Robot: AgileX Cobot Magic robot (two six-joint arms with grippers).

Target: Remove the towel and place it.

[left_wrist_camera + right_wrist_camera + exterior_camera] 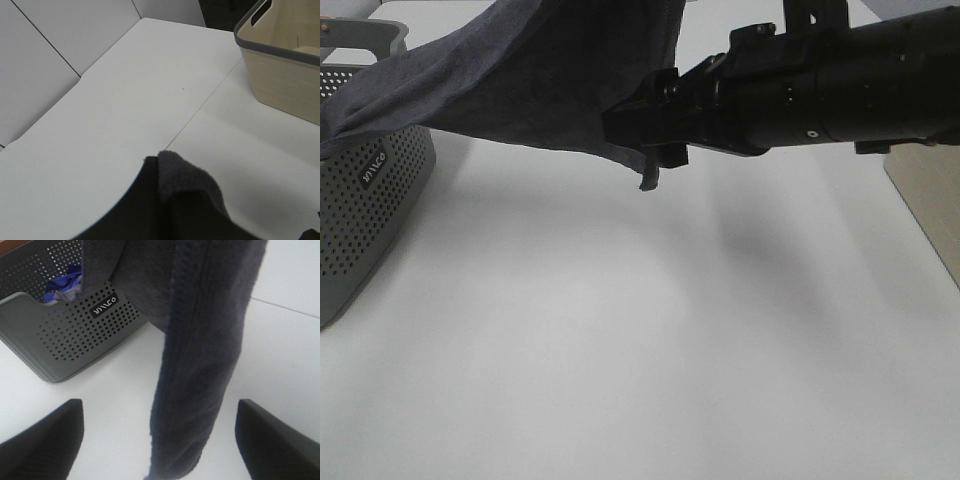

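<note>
The white table (pixel 620 350) fills my view. My right arm (pixel 840 80) reaches level across it, right gripper (pixel 645 135) spread wide. The towel (pixel 540 80) hangs untouched between its fingers, trailing up from the grey basket (pixel 370 200). My left gripper (pixel 170 200) pinches a tuft of the towel.

The worktop (pixel 650 350) beside the basket (pixel 360 200), on its logo side, is bare and passable at low level. Above that area, the towel (pixel 540 80) slopes up from the basket rim and blocks high passage. The right arm (pixel 840 80) lies level across the space beyond the towel. The position of the beige bin (pixel 285 65) relative to the basket cannot be determined.
</note>
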